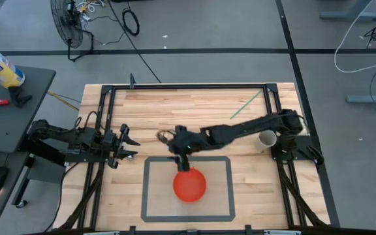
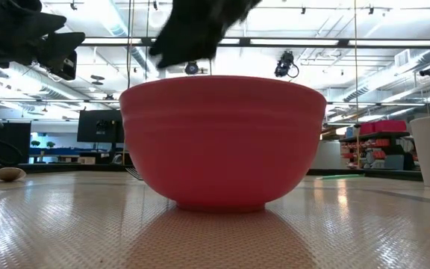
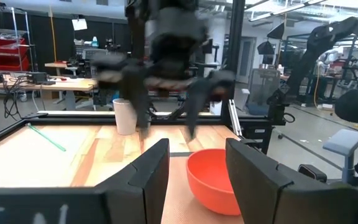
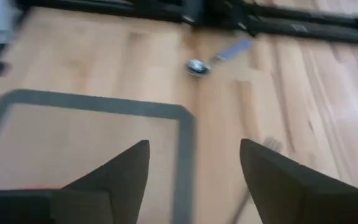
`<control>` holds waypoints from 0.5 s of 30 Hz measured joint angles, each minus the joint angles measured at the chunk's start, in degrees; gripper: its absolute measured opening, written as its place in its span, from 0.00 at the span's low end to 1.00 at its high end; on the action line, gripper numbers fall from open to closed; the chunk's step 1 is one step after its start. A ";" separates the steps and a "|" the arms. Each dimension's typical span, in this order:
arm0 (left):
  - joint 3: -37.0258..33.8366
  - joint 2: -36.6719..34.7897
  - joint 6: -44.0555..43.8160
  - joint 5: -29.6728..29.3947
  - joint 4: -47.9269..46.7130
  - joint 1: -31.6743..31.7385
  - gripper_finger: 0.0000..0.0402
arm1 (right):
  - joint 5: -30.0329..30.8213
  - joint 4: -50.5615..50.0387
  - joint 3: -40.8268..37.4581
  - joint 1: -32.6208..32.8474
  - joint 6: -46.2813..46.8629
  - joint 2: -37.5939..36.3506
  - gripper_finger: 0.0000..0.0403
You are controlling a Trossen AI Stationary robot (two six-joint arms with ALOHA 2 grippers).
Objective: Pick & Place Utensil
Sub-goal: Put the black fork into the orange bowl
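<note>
Right arm stretched from its base at the right edge of the high view, reaching leftward across the wooden table (image 1: 240, 163) to the centre of the frame. Right gripper (image 1: 185, 163) pointed down, poised just above the upper rim of the red bowl (image 1: 189, 184), which sits inside the grey taped rectangle (image 1: 230, 189) at lower centre. In the right wrist view, both dark fingers (image 4: 120, 174) spread well apart with nothing between them, bare wood and a corner of the tape showing in the gap.

Spoon (image 4: 219, 57) lying flat on the wood in the upper middle of the right wrist view, outside the taped rectangle; in the high view a small utensil shape by the left gripper's fingertips, upper left of the bowl, too small to make out clearly.

Left arm folded at the left edge of the high view, left gripper (image 1: 124, 145) aimed toward the centre, fingers (image 3: 148, 171) parted and empty, well apart from the bowl.

White cup (image 1: 266, 139) standing near the right arm's base; thin green stick (image 1: 247, 104) lying diagonally in the upper right of the table.
</note>
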 joint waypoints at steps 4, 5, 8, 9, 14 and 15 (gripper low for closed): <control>0.02 0.02 0.00 0.00 0.08 0.01 0.41 | 0.21 1.84 0.00 -3.96 3.80 3.93 0.60; 0.02 0.02 0.00 0.00 0.10 0.00 0.41 | 0.20 2.67 0.00 -4.69 4.63 4.99 0.58; 0.02 0.00 -0.01 0.00 0.10 0.02 0.41 | 1.08 2.51 1.13 -6.13 6.14 8.35 0.53; 0.02 0.02 0.00 0.00 0.10 0.00 0.41 | 1.44 2.25 1.73 -6.29 6.15 9.68 0.52; 0.02 0.01 0.00 0.00 0.11 0.02 0.41 | 3.20 2.13 4.94 -6.71 5.88 15.37 0.48; 0.00 0.02 0.00 0.00 0.09 0.00 0.41 | 4.93 1.40 5.46 -6.80 5.59 16.16 0.48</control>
